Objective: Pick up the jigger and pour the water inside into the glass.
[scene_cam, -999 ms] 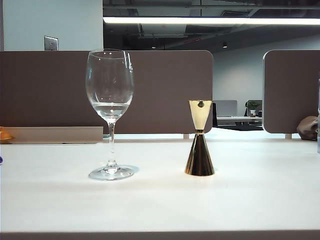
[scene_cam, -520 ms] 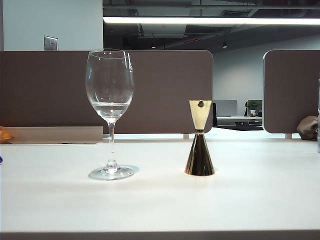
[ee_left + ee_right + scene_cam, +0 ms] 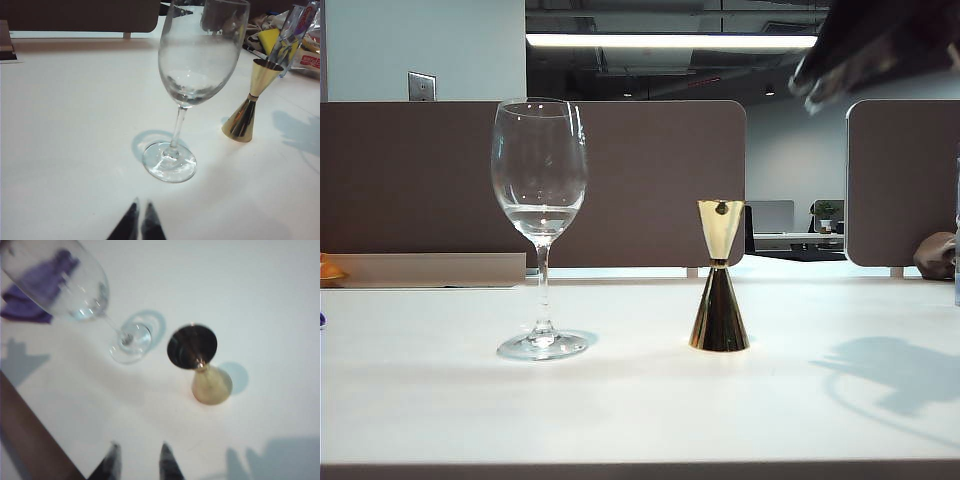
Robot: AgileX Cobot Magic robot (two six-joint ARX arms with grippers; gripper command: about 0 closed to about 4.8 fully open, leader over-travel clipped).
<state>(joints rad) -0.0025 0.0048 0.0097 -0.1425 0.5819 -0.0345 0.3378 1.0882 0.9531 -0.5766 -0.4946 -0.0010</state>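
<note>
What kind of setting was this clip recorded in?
Most likely an open-plan office: brown desk partitions stand behind the white table, a monitor sits at a far desk, and a strip light hangs from an exposed ceiling.

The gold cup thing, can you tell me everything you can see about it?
The jigger is shiny gold metal, shaped like an hourglass: two cones joined at a narrow waist. It stands upright on the white table, wider cone down, its open top looking dark inside. It sits apart from the wine glass, on that glass's right in the exterior view. Nothing touches it but the table.
</note>
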